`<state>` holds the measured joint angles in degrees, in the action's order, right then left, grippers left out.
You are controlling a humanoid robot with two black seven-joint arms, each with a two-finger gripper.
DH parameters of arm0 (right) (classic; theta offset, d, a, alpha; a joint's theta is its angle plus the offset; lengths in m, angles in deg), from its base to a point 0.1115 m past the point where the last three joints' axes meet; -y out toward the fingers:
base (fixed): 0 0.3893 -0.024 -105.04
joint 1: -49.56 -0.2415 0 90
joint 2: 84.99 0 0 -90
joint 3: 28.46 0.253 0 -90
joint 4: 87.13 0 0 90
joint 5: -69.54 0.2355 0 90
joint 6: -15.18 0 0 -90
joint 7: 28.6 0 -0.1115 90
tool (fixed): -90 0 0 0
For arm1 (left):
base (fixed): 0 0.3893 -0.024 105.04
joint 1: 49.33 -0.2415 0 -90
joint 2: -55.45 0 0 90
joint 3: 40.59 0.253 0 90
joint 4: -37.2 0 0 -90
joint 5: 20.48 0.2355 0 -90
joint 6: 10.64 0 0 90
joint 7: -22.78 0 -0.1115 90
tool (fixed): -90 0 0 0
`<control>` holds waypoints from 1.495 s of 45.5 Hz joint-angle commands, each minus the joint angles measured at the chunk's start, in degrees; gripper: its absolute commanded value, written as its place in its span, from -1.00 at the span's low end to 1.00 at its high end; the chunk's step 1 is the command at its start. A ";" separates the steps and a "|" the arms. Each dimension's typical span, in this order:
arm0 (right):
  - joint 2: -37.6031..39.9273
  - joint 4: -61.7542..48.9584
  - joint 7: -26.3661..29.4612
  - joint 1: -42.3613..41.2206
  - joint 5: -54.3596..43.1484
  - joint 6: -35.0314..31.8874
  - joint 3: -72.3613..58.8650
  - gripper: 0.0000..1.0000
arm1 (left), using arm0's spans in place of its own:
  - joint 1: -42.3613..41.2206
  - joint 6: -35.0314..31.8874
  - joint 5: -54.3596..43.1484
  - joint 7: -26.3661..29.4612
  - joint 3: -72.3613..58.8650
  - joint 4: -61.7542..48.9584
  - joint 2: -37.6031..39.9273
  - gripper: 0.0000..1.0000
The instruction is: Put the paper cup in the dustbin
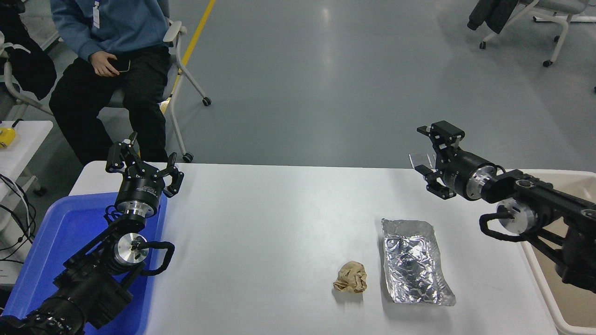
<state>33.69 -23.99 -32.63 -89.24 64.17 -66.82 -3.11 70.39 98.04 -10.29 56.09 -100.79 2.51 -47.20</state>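
On the table (279,223) no cup shows. Right pincer (430,156) hangs spread and empty beside the bin (542,284). Such cups are likely light and crushable; take the wall gently.

Both robot arms are matte black with angular, boxy link housings. The left end effector (142,163) has several black fingers with hinged linkages, fixed to a ribbed black cylinder that ends in a polished silver ring. Nearer the camera from that ring sits a round silver joint cap with a dark centre fitting, and a thick black cable loops out beside it. The right end effector (436,160) shows the same blocky black linkages, a silver collar, a second silver disc and a curved black cable.
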 commanded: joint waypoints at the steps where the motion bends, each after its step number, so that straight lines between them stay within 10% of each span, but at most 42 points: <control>1: -7.23 -5.22 -0.02 -1.30 8.62 0.52 4.18 0.98 | -0.01 0.04 0.00 0.00 0.00 -0.03 -0.01 1.00; 40: -20.77 -34.40 -2.65 -2.79 11.79 -11.87 10.78 0.99 | 0.08 0.04 0.00 0.00 0.00 -0.03 0.07 1.00; 68: -23.76 -43.90 -6.87 -4.37 -10.81 -11.43 5.59 0.99 | 0.08 0.04 0.00 0.00 0.00 -0.03 0.07 1.00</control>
<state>10.29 -65.92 -38.94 -92.89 56.93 -78.46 3.46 70.47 98.06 -10.29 56.09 -100.79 2.48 -47.12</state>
